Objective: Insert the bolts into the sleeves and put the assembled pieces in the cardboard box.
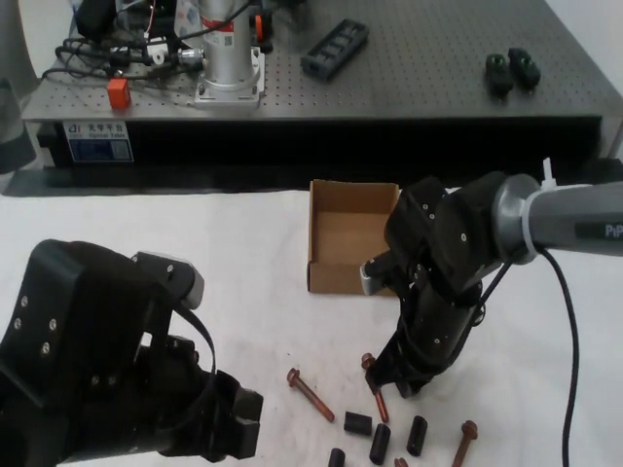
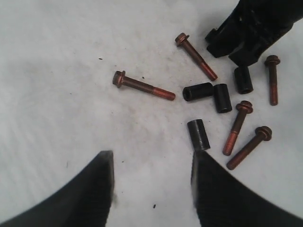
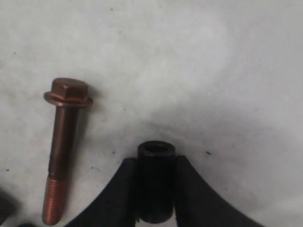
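Note:
Several copper bolts and black sleeves lie loose on the white cloth. My right gripper is down among them, shut on an upright black sleeve, with a bolt lying beside it. The high view shows this gripper just in front of the open cardboard box. My left gripper hovers open, nothing between its fingers. A sleeve lies close to one fingertip, and a bolt lies farther off. The right gripper shows beyond the pile over the held sleeve.
More bolts and sleeves cluster near the front edge of the cloth. Behind the cloth stands a perforated bench with a black tray, an orange block, cables and a metal post.

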